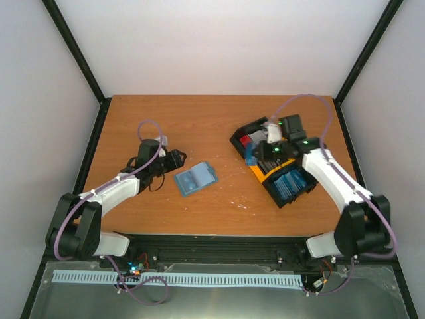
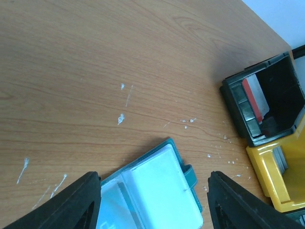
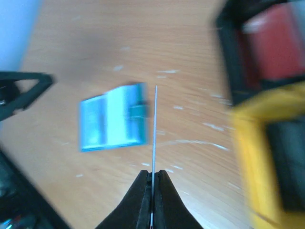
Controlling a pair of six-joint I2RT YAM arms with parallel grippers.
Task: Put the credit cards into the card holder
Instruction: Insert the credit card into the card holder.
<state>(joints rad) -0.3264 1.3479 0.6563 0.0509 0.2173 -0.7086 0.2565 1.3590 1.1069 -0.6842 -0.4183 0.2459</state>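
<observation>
my right hand (image 3: 152, 177) clamps a card (image 3: 155, 129) edge-on, pointing straight out; left hand (image 2: 152, 191) spread above the open holder (image 2: 162, 191).

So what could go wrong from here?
The right tool pinches the card by one end, so it might twist or slip out. The card holder lies loose on the table, with the left tool open and not gripping it; it may slide when the card pushes in.

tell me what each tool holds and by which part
The right tool pinches a thin card by one edge; the left tool stands open over the card holder, holding nothing.
</observation>
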